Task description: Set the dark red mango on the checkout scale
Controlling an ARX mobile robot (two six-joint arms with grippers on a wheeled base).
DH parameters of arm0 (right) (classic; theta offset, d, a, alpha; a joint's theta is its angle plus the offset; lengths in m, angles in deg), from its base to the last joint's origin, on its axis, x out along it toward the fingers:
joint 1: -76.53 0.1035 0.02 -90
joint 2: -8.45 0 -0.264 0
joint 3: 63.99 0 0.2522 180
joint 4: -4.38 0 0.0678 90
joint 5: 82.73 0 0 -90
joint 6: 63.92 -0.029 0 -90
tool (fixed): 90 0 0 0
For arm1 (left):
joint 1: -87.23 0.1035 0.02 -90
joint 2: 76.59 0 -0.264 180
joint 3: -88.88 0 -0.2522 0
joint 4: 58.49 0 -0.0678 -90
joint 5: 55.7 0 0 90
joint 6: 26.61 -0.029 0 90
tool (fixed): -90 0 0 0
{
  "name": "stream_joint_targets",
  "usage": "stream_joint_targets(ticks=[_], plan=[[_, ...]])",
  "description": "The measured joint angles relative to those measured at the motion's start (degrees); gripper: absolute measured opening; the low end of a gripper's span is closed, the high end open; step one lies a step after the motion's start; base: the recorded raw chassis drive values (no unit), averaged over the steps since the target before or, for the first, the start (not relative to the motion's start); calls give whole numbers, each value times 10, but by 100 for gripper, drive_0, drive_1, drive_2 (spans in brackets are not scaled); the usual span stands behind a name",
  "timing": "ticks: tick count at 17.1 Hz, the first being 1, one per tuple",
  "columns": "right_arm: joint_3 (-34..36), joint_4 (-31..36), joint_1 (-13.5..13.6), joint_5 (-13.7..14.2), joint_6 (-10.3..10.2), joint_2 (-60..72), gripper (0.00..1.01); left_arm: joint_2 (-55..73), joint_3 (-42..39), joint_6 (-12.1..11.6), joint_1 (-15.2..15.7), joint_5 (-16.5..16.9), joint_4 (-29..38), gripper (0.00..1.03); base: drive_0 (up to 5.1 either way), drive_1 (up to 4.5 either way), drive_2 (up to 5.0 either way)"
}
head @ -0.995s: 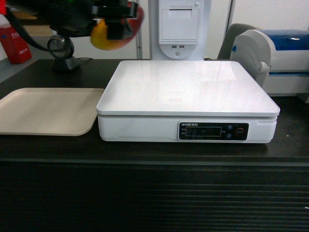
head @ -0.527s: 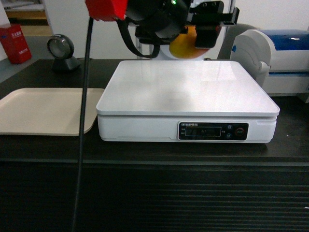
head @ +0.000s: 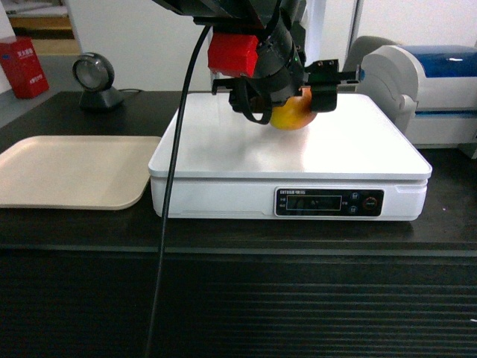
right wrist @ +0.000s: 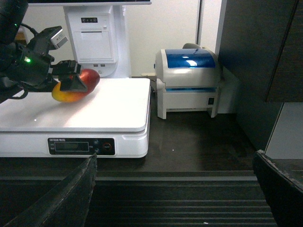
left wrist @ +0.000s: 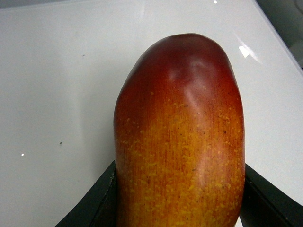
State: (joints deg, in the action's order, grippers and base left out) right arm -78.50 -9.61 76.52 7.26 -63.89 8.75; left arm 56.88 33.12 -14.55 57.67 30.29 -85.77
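We hold the mango (head: pixel 292 115) clamped in our left end effector (head: pixel 287 101) low over the scale (head: pixel 289 138), ready to release; our right end effector (right wrist: pixel 175 198) is spread apart.

scale (head: pixel 246 149) front platform bare, printer (head: pixel 428 93) flanking right, tray (head: pixel 71 170) left

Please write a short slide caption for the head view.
Left pincer holds dark red mango low over the white scale.

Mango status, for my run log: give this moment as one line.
left gripper: shut on mango | mango: just above scale, contact unclear | right gripper: open, idle
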Motion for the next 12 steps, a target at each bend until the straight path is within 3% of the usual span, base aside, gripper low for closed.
stream_joint_targets(ticks=[8, 12], plan=[[0, 0, 0, 0, 0, 0, 98, 15, 17, 9, 6, -33, -27, 59, 0, 0, 0], [0, 0, 0, 0, 0, 0, 98, 14, 5, 10, 11, -25, -6, 99, 0, 0, 0]])
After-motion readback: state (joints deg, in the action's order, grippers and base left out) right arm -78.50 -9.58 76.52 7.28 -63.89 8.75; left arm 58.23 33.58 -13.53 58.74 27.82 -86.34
